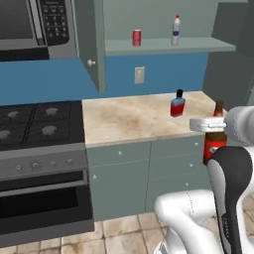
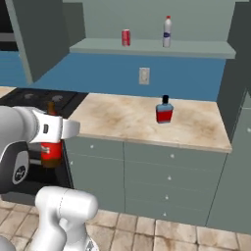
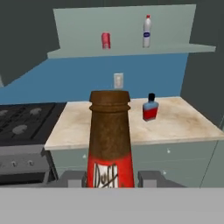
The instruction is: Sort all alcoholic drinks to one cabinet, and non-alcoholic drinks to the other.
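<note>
A: We log the open cabinet (image 2: 147, 48) above the worktop (image 2: 122, 120) first. Two drinks stand upright on its shelf, well apart: the red soda can (image 2: 126, 37) toward the left end and the white plastic bottle (image 2: 167, 31) toward the right end. We see nothing else on that shelf.

B: On the worktop we record one item, the squat flat bottle (image 2: 164, 110), red below with a black cap, upright toward the back edge and right of centre, below the white bottle's end of the shelf. A wall outlet (image 2: 144, 75) sits on the blue wall between shelf and worktop.

A: The brown beer bottle (image 3: 109, 140) is off the worktop, held upright in the air in front of the lower cabinet fronts. The gripper (image 3: 111, 178) is clamped on it; in the hand view the two dark fingertips (image 3: 72, 178) stand at either side of the red label, tight against the glass.

B: View differences. The hand view gives us the label lettering and the bottle neck rising in front of the worktop's front edge. In the left base view the beer bottle (image 1: 214, 136) shows beside the worktop's right front corner, partly behind the white hand. In the right base view it (image 2: 51, 142) hangs in front of the stove (image 2: 44, 98), left of the worktop.

A: The left base view gives us the microwave (image 1: 34, 22) and the oven door (image 1: 42, 198) under the burners.
</note>
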Robot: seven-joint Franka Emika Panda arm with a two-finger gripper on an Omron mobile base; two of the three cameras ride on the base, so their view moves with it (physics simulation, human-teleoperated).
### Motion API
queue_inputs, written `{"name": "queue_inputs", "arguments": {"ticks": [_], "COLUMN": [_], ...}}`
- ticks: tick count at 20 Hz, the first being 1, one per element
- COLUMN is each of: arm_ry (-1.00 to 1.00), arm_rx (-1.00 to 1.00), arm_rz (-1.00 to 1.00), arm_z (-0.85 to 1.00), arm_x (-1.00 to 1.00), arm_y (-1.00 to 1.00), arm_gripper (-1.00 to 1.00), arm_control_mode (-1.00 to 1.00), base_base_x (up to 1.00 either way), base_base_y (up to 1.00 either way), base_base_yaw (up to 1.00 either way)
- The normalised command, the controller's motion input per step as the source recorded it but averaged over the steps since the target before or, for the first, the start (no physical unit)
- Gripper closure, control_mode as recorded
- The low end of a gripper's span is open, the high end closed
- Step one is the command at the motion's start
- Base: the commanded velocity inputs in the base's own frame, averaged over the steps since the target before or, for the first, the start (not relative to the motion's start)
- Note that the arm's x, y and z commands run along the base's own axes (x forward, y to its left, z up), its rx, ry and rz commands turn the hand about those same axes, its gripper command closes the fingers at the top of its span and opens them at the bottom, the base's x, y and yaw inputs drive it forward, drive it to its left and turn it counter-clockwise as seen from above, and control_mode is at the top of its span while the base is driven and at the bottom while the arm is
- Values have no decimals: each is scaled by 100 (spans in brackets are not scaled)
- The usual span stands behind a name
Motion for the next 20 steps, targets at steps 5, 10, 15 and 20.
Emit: {"name": "queue_inputs", "arguments": {"ticks": [5, 10, 15, 20], "arm_ry": [0, 0, 0, 0], "arm_rx": [0, 0, 0, 0], "arm_rz": [0, 0, 0, 0], "arm_z": [0, 0, 0, 0], "arm_x": [0, 0, 0, 0], "arm_y": [0, 0, 0, 0], "arm_gripper": [100, 100, 100, 100], "arm_control_mode": [100, 100, 100, 100], "base_base_x": [-27, -10, -12, -10], "base_base_y": [66, 53, 85, 99], "base_base_yaw": [5, 27, 18, 10]}}
